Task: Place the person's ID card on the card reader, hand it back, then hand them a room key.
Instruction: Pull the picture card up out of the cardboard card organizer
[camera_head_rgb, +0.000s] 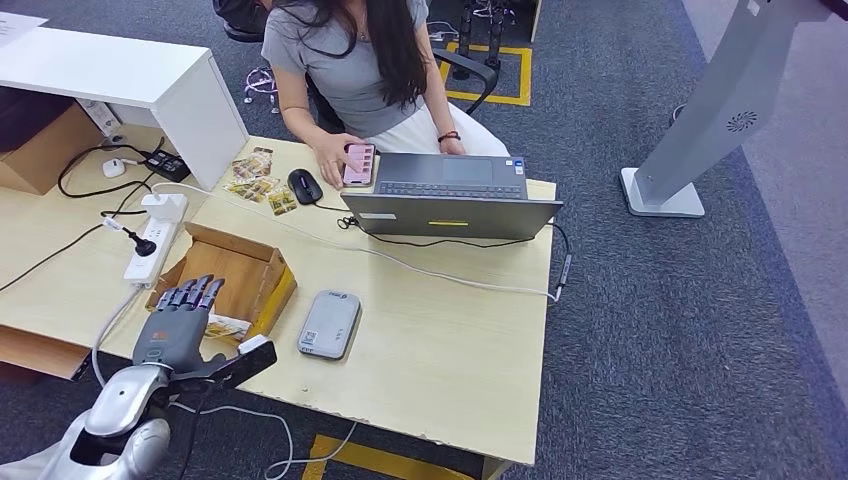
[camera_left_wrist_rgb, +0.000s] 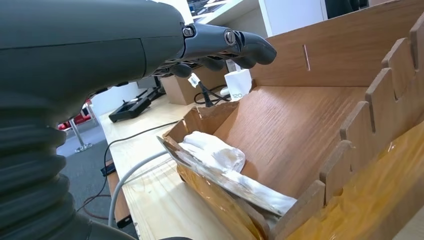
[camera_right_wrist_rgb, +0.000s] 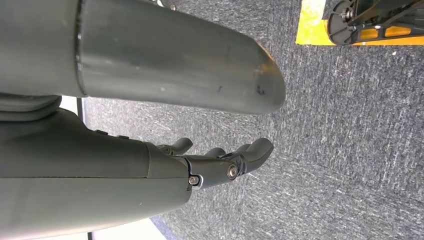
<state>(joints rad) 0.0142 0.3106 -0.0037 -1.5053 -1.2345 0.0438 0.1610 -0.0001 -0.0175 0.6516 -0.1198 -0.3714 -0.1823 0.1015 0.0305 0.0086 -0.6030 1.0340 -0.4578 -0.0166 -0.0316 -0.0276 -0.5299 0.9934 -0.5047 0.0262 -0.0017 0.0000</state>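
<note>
Head view has your left hand (camera_head_rgb: 178, 322) empty, fingers spread, over the wooden box (camera_head_rgb: 232, 272), card reader (camera_head_rgb: 329, 323) just right. Left wrist view reveals plastic-wrapped cards (camera_left_wrist_rgb: 225, 167) inside. Right hand (camera_right_wrist_rgb: 220, 159) hangs loose above carpet.

One laptop (camera_head_rgb: 450, 195); one black mouse (camera_head_rgb: 305, 185); one pink phone (camera_head_rgb: 358, 163); one grey card reader (camera_head_rgb: 329, 323); one wooden box (camera_head_rgb: 235, 275); one white power strip (camera_head_rgb: 152, 240). Loose cards (camera_head_rgb: 256, 180) near the mouse, too small to count. One person (camera_head_rgb: 355, 60) seated. Two robot hands: left hand (camera_head_rgb: 180, 320), right hand (camera_right_wrist_rgb: 220, 160).
</note>
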